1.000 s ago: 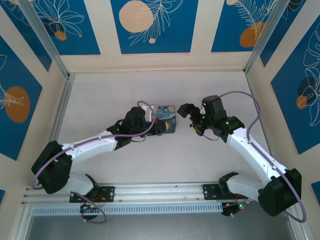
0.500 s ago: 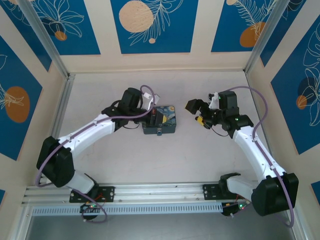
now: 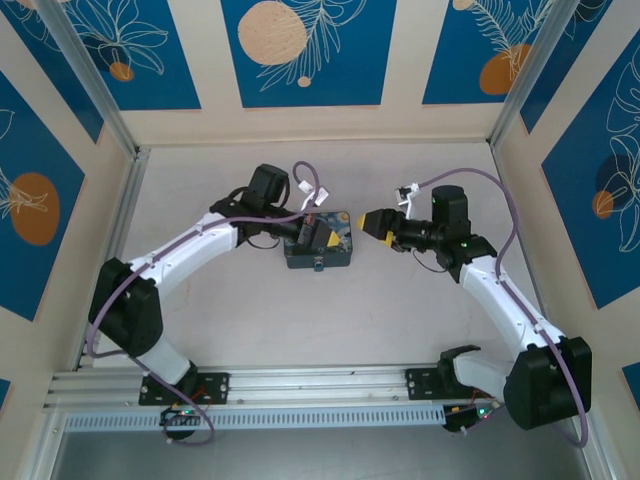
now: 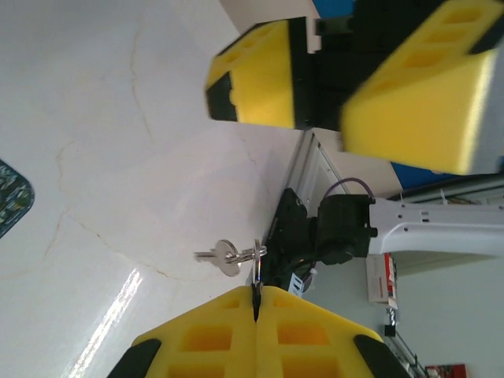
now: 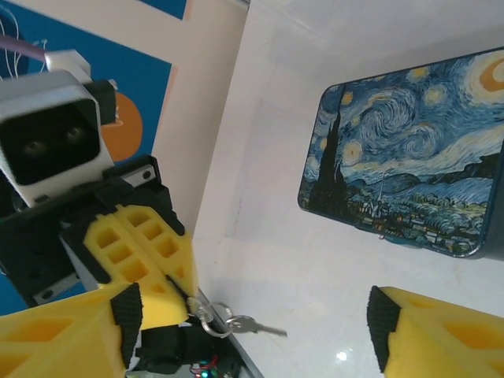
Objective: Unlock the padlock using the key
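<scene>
My left gripper (image 4: 256,303) is shut on a metal ring, and the small grey key (image 4: 223,257) dangles from that ring above the white table. From above, the left gripper (image 3: 312,237) hovers over the starry-night box (image 3: 335,252). My right gripper (image 3: 372,222) points left at it from a short gap away. Its yellow fingers (image 4: 256,75) stand apart with nothing between them. In the right wrist view the key (image 5: 253,324) hangs off the left gripper (image 5: 167,290), ahead of the right gripper (image 5: 256,335) and clear of its pads. The padlock is hidden.
The box sits on the table to the upper right in the right wrist view. Aluminium rails (image 3: 120,230) and painted walls fence the table. Bare tabletop (image 3: 330,320) stretches between the box and the near rail.
The right gripper has turned to point left at the left gripper and its fingers have drawn in a little. The left arm's elbow has swung away from me. The box has stayed in place.
</scene>
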`<state>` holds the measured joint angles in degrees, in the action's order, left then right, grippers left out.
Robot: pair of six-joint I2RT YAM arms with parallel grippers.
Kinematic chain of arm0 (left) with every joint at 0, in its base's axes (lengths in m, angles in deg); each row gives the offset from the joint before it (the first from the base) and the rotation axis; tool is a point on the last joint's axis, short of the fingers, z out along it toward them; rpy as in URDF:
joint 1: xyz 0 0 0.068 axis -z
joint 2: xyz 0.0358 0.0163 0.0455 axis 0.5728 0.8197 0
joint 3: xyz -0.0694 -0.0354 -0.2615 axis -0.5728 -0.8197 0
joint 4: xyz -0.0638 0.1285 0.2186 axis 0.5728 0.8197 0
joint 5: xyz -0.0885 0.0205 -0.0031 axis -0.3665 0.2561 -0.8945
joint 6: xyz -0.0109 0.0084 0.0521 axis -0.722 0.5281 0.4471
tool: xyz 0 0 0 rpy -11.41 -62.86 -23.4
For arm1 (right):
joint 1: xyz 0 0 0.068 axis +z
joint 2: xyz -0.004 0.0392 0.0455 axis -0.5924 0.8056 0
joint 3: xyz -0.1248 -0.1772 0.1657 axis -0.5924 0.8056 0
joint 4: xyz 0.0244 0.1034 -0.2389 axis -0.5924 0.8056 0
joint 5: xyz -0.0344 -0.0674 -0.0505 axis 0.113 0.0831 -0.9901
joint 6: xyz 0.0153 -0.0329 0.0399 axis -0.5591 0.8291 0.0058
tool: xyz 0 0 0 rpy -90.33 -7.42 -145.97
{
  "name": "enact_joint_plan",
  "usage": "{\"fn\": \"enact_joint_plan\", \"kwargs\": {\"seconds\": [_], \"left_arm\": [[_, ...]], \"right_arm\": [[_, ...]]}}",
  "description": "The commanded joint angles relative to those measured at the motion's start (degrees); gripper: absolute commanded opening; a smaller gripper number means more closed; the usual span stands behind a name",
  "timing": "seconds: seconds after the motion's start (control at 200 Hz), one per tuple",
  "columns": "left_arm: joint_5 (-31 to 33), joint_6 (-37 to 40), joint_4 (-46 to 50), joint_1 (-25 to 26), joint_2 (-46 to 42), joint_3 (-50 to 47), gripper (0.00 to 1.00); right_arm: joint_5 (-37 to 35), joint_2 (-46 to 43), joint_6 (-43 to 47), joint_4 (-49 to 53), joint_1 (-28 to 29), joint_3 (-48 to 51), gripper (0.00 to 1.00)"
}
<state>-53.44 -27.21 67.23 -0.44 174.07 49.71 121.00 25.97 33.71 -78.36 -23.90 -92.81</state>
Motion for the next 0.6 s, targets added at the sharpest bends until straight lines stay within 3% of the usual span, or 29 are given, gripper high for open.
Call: {"fn": "enact_joint_plan", "kwargs": {"seconds": [0.0,0.3,0.595], "left_arm": [[-4.84,4.23,3.21,-0.31,0.98,2.44,0.0],[-6.63,5.18,3.74,-0.45,2.16,3.62,0.0],[-6.4,4.61,3.35,-0.43,3.33,4.99,0.0]], "right_arm": [[3.72,1.0,2.15,-5.7,0.3,1.11,0.71],[8.24,3.31,1.87,-10.6,1.75,1.88,0.52],[10.05,3.37,0.57,-13.55,2.91,3.39,0.47]]}}
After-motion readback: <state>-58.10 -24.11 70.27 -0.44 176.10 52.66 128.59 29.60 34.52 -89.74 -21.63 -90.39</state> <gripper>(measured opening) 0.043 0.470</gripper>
